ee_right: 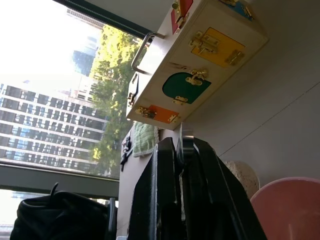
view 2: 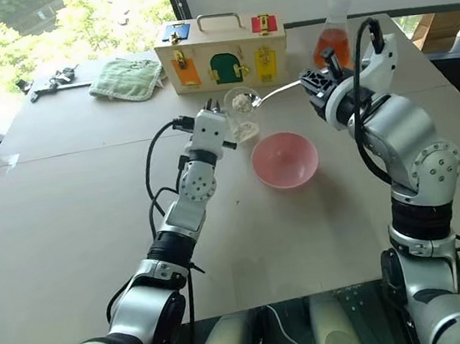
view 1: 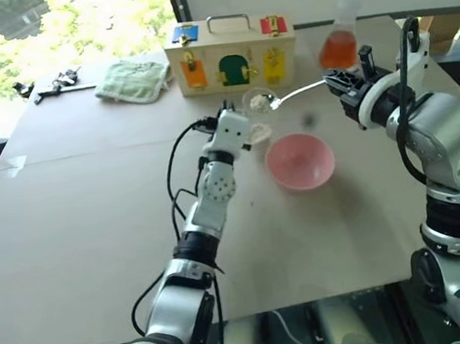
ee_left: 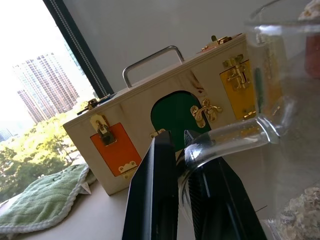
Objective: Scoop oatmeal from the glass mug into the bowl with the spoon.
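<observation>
My right hand [view 2: 313, 83] is clamped on the spoon [view 2: 280, 91], whose handle runs across to its tip at the rim of the glass mug [view 2: 241, 103]. My left hand [view 2: 223, 127] grips the mug's handle. The bowl [view 2: 284, 159] sits just nearer me than the mug, with open bench [view 2: 68, 217] around it, so I judge the loaded spoon swings back toward me.

Table [view 1: 90, 197] viewed from head height, forward and down, by both eye views; near-identical scene shared, slightly offset sideways. Wooden latch box [view 1: 231, 54] at far edge seen in all four views. Left wrist view set low and close behind glass mug [ee_left: 280, 100], tilted upward toward box and window. Right wrist view set close along own fingers, rolled sideways, box seen tilted, pink bowl [ee_right: 290, 210] rim at near corner, also shared with eye views
</observation>
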`<move>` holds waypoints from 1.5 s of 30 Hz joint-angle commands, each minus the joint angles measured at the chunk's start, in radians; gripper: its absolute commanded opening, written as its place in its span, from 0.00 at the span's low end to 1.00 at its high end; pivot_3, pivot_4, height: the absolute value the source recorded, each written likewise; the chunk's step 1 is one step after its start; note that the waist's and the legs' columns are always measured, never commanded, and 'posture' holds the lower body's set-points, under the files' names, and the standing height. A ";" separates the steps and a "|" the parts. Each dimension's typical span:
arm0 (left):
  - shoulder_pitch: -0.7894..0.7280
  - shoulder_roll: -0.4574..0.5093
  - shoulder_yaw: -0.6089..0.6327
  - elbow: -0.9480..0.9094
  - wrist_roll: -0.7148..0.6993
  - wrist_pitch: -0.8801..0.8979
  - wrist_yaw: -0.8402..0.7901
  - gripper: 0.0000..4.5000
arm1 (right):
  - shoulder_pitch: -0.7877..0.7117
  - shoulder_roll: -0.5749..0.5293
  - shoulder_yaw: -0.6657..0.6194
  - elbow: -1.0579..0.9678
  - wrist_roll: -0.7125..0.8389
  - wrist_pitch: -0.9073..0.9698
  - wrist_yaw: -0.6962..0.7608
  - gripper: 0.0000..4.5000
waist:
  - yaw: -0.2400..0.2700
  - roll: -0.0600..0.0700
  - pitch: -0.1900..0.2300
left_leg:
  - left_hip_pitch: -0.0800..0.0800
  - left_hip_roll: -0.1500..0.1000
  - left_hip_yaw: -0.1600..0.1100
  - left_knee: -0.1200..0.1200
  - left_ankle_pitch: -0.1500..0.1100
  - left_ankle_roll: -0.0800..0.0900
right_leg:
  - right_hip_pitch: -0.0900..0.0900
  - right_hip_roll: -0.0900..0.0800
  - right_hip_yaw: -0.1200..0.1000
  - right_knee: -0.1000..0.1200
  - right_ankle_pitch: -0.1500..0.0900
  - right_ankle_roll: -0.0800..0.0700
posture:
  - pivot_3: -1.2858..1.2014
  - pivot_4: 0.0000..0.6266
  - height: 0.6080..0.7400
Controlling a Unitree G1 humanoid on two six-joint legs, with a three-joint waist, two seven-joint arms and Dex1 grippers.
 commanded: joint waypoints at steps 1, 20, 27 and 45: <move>-0.036 -0.004 -0.002 -0.012 -0.011 -0.045 -0.003 0.01 | 0.021 -0.029 -0.022 -0.070 0.046 -0.033 -0.010 0.00 | 0.000 0.000 0.000 | 0.000 0.000 0.000 0.000 0.000 0.000 | 0.000 0.000 0.000 0.000 0.000 0.000 | 0.52 0.24 1.00; -0.074 0.008 0.002 0.078 -0.013 -0.089 -0.019 0.01 | 0.185 -0.081 -0.065 -0.282 0.101 -0.140 -0.054 0.00 | 0.002 0.000 0.000 | 0.000 0.000 0.000 0.000 0.000 0.000 | 0.000 0.000 0.000 0.000 0.000 0.000 | 0.52 0.24 1.00; -0.096 0.021 0.029 0.120 -0.033 -0.088 -0.009 0.01 | 0.259 -0.099 -0.074 -0.354 0.101 -0.155 -0.031 0.00 | 0.003 0.000 0.000 | 0.000 0.000 0.000 0.000 0.000 0.000 | 0.000 0.000 0.000 0.000 0.000 0.000 | 0.52 0.24 1.00; -0.123 0.121 0.133 0.133 -0.090 -0.057 0.005 0.01 | 0.407 -0.373 0.032 -0.294 -0.028 0.021 0.164 0.00 | 0.004 0.000 0.000 | 0.000 0.000 0.001 0.000 0.000 0.000 | 0.001 0.000 0.000 -0.001 0.000 0.000 | 0.52 0.24 1.00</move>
